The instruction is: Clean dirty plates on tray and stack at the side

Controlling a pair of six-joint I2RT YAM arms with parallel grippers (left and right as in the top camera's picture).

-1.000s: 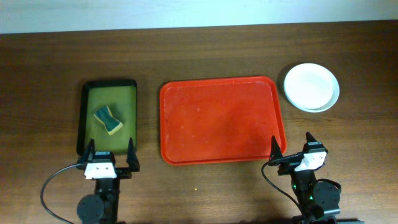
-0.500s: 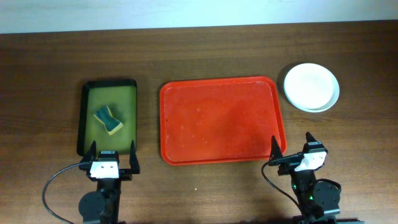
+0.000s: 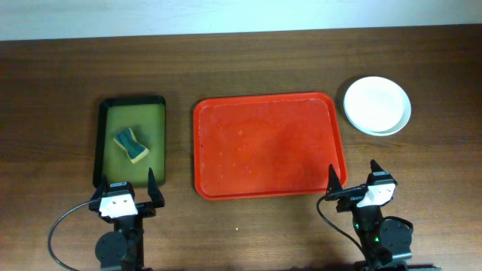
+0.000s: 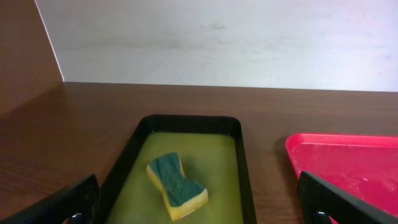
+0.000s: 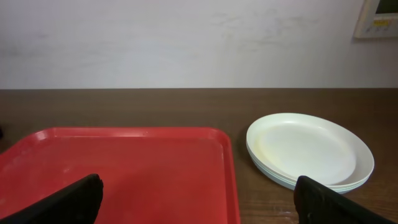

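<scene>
Plates [image 3: 377, 105] sit in one stack on the table [image 3: 241, 68], just off the far right corner of the tray [image 3: 269, 144] and not touching it. The top plate is white with pale mint rims beneath, and the right wrist view shows what seem to be three layers. The one red tray lies in the middle, its bare floor flecked with pale specks. One olive-green tray with a black rim [image 3: 143, 117] lies to its left and holds a single blue-green and yellow sponge [image 3: 131, 144]. There are two grippers: the left gripper [image 3: 125, 192] near the green tray, the right gripper [image 3: 352, 175] near the red tray's near right corner. Both have fingers spread wide, gripping nothing. The table is dark brown wood against a pale wall [image 5: 186, 43], which carries a white panel [image 5: 378, 18] at far right
</scene>
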